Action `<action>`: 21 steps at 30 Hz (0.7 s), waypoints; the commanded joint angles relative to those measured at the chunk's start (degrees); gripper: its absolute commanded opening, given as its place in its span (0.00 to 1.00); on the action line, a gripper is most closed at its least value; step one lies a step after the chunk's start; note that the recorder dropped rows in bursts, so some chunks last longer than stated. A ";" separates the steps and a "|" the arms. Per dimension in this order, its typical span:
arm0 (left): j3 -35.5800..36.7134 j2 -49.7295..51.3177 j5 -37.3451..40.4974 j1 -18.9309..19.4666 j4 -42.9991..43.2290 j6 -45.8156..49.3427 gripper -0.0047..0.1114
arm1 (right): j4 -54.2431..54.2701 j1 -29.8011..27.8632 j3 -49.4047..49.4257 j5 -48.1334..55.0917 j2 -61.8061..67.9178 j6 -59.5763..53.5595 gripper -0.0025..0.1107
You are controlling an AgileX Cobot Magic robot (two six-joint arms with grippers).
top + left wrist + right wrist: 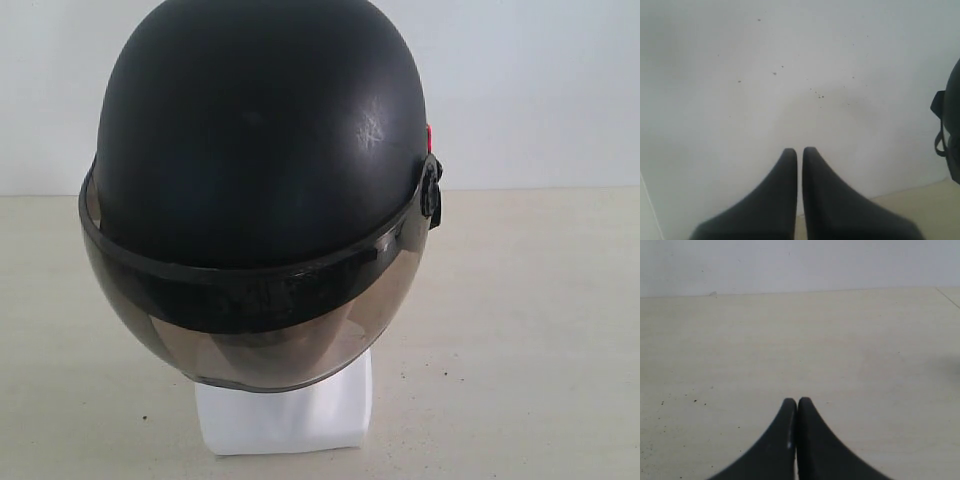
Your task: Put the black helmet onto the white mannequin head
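The black helmet [260, 140] sits on top of the white mannequin head, its smoky visor [250, 325] lowered over the face. Only the head's white block base [285, 415] shows below the visor. Neither arm appears in the exterior view. In the left wrist view my left gripper [799, 150] is shut with nothing between its fingers, facing a white wall, and an edge of the helmet [952, 125] with a strap shows at the side. My right gripper [797, 401] is shut and empty above bare tabletop.
A pale beige tabletop [520, 330] spreads around the base, and it fills the right wrist view [840, 340]. A white wall [540, 90] stands behind the table.
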 commanded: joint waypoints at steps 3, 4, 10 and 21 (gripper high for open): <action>8.23 -5.97 1.51 -0.18 -18.79 5.65 0.08 | -0.24 -0.03 0.01 -0.22 -0.37 0.07 0.02; 9.87 -6.99 1.51 -0.18 -20.40 5.65 0.08 | -0.24 -0.03 0.01 -0.22 -0.37 0.07 0.02; 17.71 -12.12 2.20 -0.18 -27.14 11.20 0.08 | -0.24 -0.03 0.01 -0.22 -0.37 0.07 0.02; 19.24 -13.86 17.02 -0.18 -39.62 27.71 0.08 | -0.24 -0.03 0.01 -0.22 -0.37 0.07 0.02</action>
